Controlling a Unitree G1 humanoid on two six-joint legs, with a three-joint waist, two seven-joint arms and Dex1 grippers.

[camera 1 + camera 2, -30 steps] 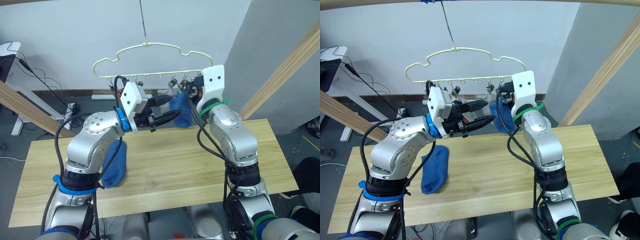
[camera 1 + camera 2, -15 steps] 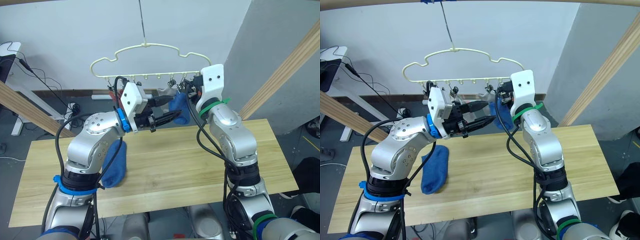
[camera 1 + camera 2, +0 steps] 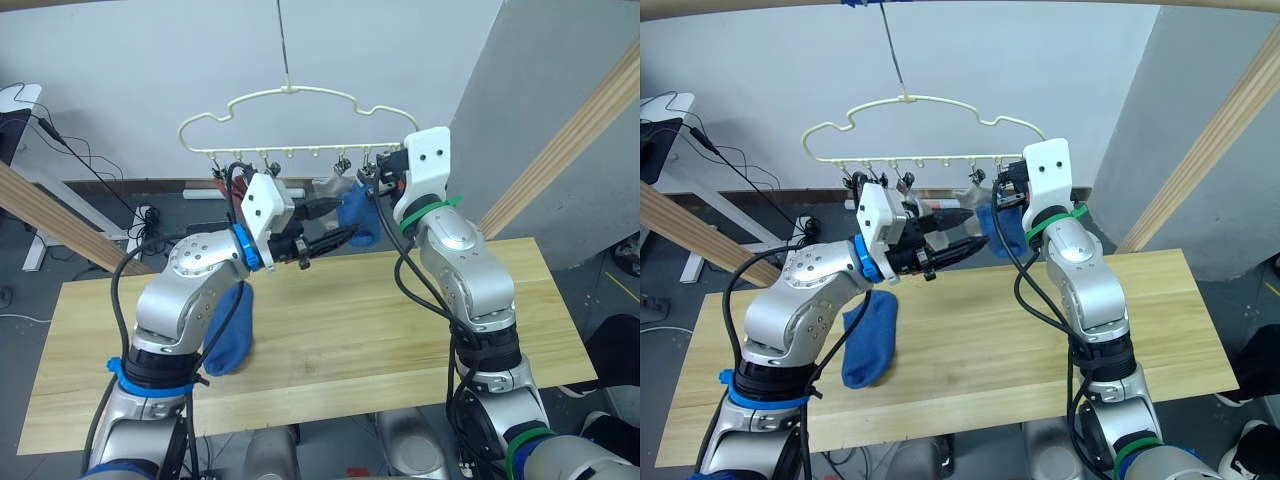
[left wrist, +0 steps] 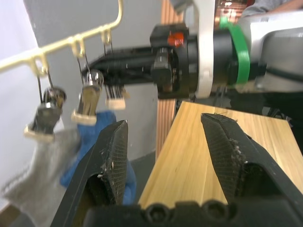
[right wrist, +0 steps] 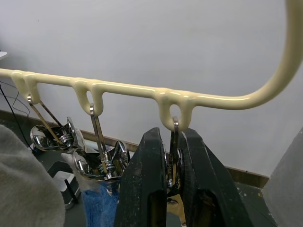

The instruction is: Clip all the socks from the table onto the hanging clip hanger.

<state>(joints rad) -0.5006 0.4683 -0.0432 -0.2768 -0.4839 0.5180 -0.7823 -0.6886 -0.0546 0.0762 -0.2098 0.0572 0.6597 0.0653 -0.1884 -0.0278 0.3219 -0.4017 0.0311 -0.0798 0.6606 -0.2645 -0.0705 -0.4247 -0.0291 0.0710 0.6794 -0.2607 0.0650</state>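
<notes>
Far left, one blue sock [image 3: 232, 330] lies on the bench [image 3: 330, 330], half behind the left arm. Down a little comes the left gripper [image 3: 335, 222], fingers spread and empty, pointing towards the right gripper. Along the rail, a grey sock [image 4: 38, 179] and a blue one [image 3: 355, 212] hang clipped. On the right, the right gripper [image 5: 170, 156] has its fingers pinched on the end clip [image 5: 173, 142]. I'd call this squeezing a clip open; next, the left arm needs to fetch the bench sock and feed its cuff in.

Table sock [image 3: 228, 335] — half behind left arm
</notes>
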